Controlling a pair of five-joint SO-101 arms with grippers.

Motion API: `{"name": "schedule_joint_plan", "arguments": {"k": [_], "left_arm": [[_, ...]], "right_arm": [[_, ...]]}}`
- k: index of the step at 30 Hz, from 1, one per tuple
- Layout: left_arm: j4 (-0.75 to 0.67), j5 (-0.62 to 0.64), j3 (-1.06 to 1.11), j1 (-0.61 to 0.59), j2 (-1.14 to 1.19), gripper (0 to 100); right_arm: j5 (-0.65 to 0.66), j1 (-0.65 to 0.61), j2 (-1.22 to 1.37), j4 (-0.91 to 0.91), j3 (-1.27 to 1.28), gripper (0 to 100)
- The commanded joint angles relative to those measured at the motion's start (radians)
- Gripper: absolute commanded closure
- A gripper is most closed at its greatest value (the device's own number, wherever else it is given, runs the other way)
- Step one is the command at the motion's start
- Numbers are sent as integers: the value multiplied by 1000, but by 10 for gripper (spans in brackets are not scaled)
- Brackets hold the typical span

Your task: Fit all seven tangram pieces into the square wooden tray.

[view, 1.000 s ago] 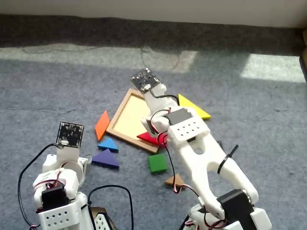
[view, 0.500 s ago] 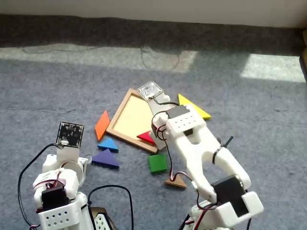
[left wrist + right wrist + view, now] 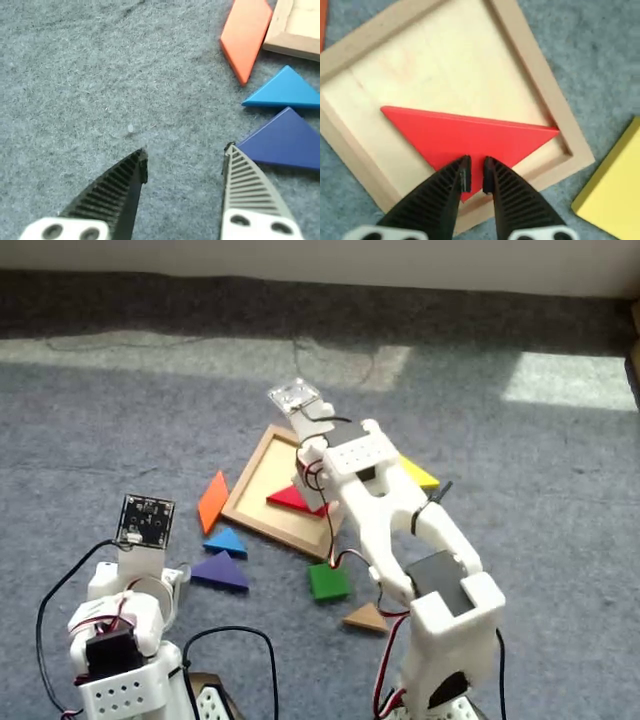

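The square wooden tray [image 3: 252, 512] lies on the grey carpet, and a red triangle [image 3: 290, 498] rests inside it near its right corner. My right gripper [image 3: 474, 176] is shut on the red triangle [image 3: 470, 136] at its near point, above the tray's rim [image 3: 540, 75]. My left gripper [image 3: 186, 152] stands open over bare carpet, its light finger beside the dark blue triangle [image 3: 282, 142]. Outside the tray lie an orange parallelogram [image 3: 212, 500], a light blue triangle [image 3: 226, 540], the dark blue triangle [image 3: 220, 571], a green square [image 3: 328, 582], a brown triangle [image 3: 366, 617] and a yellow triangle [image 3: 420, 477].
The right arm [image 3: 380, 510] stretches over the tray's right side and hides part of the yellow triangle. The left arm [image 3: 125, 640] sits folded at the near left. Open carpet spreads to the left and far right.
The right arm swung left and forward, carrying the red triangle from the tray's near rim further into the tray. The left arm has stayed still.
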Motion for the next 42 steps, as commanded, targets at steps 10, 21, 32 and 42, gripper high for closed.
{"name": "schedule_joint_plan", "arguments": {"k": [10,21,32,42], "left_arm": [[-8,-3,-4,-12,-35,750],[-8,-3,-4,-12,-35,749],[-8,-2,-4,-12,-35,750],[-8,-2,-4,-12,-35,749]], "right_arm": [[-3,-33,-45,48,-202,939],[-5,-22,31,-51,-208,939],[-5,-13,117,61,-292,939],[15,79,102,294,-415,939]]}}
